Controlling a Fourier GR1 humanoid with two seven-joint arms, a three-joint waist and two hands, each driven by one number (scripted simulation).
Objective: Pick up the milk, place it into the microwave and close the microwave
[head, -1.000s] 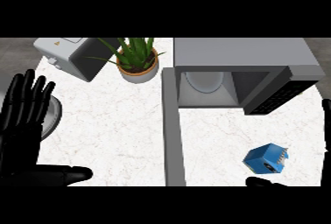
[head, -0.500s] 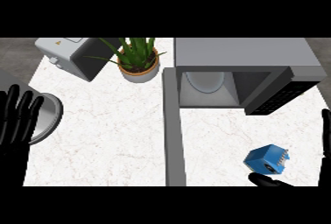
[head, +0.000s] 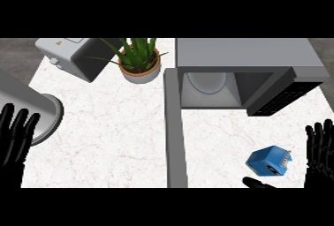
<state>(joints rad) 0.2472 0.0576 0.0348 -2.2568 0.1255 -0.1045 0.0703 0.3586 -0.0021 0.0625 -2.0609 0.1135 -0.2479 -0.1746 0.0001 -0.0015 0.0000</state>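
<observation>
The milk point(head: 269, 160) is a small blue carton lying on the white counter at the lower right. My right hand point(head: 320, 150) stands open just right of it, fingers straight up, thumb point(head: 258, 183) reaching under the carton's near side without touching it. The microwave point(head: 241, 70) sits at the back right with its door point(head: 282, 93) swung open toward me on its left side and its cavity point(head: 207, 88) showing a white plate inside. My left hand point(head: 16, 137) is open at the left edge, fingers up.
A potted green plant point(head: 139, 62) stands at the back centre. A grey toaster-like box point(head: 76, 56) sits at the back left. A grey round pot point(head: 29, 110) lies by the left hand. The grey strip over the counter is the microwave's open door.
My left hand has drawn back toward the left edge and lower. My right hand has moved in from the right edge toward the milk. The carton has not moved.
</observation>
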